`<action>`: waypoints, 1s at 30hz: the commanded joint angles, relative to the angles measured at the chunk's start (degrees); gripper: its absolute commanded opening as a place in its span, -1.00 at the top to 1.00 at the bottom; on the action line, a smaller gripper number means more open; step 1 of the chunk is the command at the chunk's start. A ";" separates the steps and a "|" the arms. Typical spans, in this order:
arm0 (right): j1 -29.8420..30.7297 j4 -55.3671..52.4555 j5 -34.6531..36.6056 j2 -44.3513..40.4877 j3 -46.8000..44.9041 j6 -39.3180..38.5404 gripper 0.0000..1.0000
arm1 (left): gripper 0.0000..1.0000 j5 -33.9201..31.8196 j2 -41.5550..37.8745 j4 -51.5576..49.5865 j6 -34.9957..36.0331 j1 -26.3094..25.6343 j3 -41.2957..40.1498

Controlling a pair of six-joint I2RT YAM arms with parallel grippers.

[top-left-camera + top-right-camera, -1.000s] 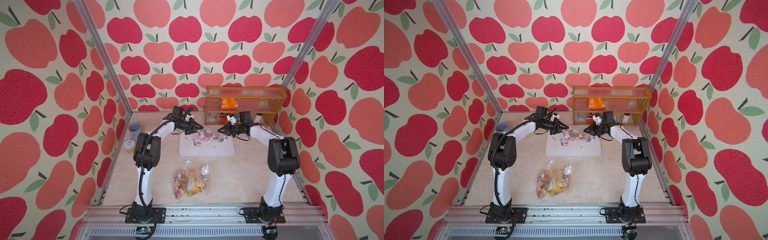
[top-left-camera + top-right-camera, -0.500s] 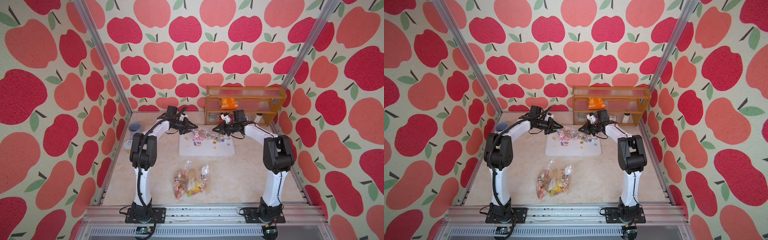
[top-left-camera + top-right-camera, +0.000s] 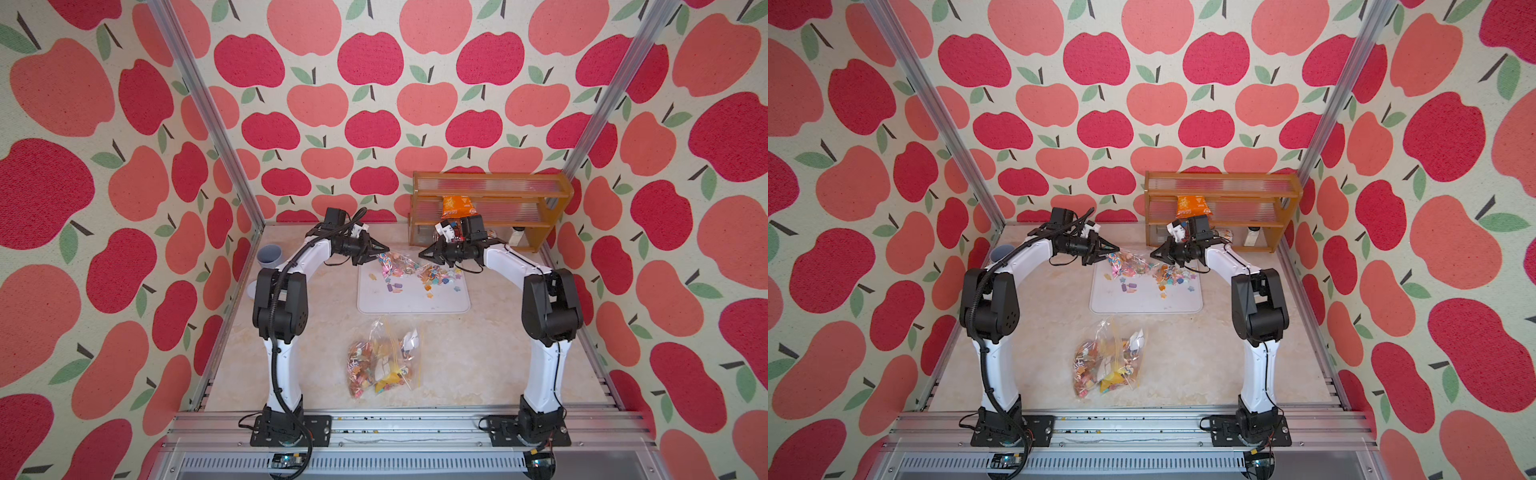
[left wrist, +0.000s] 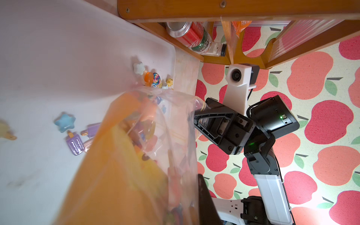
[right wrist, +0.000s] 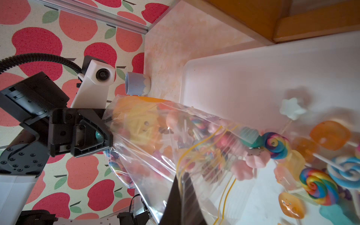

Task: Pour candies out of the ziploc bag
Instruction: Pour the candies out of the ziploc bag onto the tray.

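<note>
Bright, soft daylight flooded both top views, even all over, with shadows barely a faint smudge beneath the arms. Sharp pictures, those. Left wrist view: the ziploc bag point(image 4: 120, 165), right up beside that camera's own jaws, was one smeared orange blur, while the candies point(image 4: 155, 78) well beyond the jaws were crisp. The white tray point(image 4: 58, 48) was a dull, shaded grey. Right wrist view: streaky highlights ran across the bag's film just ahead of the jaws, and the candies farthest out looked soft.
</note>
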 commanded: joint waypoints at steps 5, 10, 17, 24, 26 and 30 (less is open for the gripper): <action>-0.28 -2.63 5.07 3.36 1.53 1.50 1.00 | 0.82 1.60 -6.73 -2.16 2.56 5.84 -0.59; 0.09 -2.24 4.90 3.80 1.60 2.04 1.00 | 0.82 1.67 -7.25 -3.32 3.53 5.96 -0.54; 0.96 -2.05 4.83 4.41 0.89 2.21 1.00 | 0.82 1.96 -8.44 -4.25 3.70 6.58 -0.26; 1.63 -0.57 4.28 3.82 -0.27 3.14 1.00 | 0.82 2.20 -10.10 -6.74 5.03 8.01 0.21; 1.72 -0.39 4.50 2.88 -0.81 3.05 1.00 | 0.82 2.30 -10.60 -7.48 5.65 8.70 -0.04; 1.85 -0.19 4.90 2.15 -1.93 3.29 1.00 | 0.82 2.44 -11.21 -8.59 6.51 9.79 -0.59</action>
